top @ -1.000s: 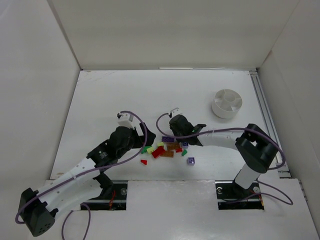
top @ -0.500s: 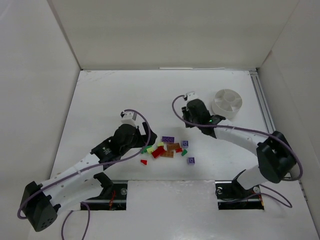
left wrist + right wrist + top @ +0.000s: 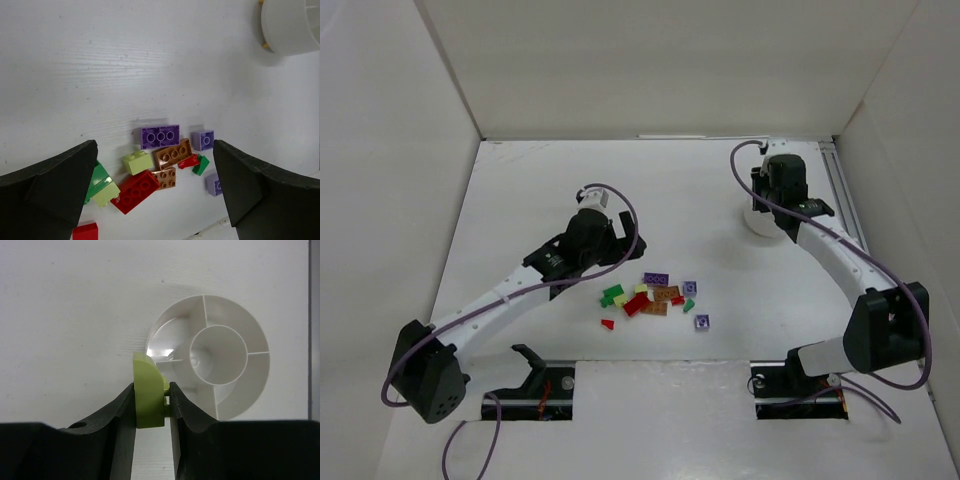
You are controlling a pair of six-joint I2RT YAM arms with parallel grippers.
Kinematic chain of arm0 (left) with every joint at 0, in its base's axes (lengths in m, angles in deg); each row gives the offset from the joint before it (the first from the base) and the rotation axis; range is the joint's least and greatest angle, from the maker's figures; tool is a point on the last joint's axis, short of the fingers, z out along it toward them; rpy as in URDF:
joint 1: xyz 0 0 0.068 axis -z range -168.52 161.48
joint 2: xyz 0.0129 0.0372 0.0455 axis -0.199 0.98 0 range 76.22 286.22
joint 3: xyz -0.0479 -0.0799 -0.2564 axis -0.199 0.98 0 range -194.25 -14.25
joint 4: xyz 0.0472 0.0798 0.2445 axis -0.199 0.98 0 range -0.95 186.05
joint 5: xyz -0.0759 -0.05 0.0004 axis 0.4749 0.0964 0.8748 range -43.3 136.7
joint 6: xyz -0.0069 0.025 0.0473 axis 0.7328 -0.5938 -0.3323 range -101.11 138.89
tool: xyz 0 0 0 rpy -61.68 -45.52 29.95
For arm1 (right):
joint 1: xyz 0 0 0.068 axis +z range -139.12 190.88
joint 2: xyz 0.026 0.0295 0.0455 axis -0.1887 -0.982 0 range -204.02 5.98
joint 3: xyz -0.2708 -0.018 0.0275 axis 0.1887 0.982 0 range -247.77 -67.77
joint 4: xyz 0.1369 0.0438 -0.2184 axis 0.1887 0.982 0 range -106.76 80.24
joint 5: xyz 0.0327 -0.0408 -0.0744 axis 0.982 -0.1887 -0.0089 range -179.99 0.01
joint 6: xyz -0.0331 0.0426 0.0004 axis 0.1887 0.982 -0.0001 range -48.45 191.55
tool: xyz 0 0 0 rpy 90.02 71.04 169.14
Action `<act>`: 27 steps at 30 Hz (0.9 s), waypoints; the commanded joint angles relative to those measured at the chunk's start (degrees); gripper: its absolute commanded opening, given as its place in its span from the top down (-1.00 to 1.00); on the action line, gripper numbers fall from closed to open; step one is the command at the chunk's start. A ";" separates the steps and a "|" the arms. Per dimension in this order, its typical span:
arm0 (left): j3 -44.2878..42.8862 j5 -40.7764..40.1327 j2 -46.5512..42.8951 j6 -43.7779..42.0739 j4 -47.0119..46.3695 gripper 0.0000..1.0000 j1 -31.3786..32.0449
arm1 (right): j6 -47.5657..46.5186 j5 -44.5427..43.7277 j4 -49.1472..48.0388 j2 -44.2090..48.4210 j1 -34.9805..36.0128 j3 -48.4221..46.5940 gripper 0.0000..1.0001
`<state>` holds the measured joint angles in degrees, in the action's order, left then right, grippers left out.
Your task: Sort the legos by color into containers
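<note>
Presently the right tool (image 3: 150, 401) pinches one pale yellow-green lego (image 3: 147, 377), long axis upright in its wrist view, at the edge of the one white dish (image 3: 257, 372), while the wide-open left tool (image 3: 155, 150) hangs over seemingly twelve legos (image 3: 172, 154) on the worktop (image 3: 100, 60): three purple, three red, two green, two yellow-green, two orange-brown.

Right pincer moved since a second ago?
Yes. In the top view the right pincer went from the lego pile up and right to the white dish, gripping a yellow-green lego.
</note>
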<state>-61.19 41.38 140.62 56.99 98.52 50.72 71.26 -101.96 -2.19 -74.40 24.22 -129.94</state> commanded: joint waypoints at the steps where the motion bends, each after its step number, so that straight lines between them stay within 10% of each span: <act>1: -2.10 3.91 1.77 -0.58 -1.12 -1.00 -0.57 | -6.54 3.87 0.56 -0.39 -1.30 -2.16 0.70; 27: -8.43 14.63 12.41 -8.05 2.48 -1.00 -6.90 | -26.69 3.35 7.93 -0.92 -3.67 -3.04 0.56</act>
<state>-66.59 54.71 153.74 50.79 100.51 44.62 45.18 -96.10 5.98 -75.40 21.38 -131.05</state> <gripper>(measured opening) 0.997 0.339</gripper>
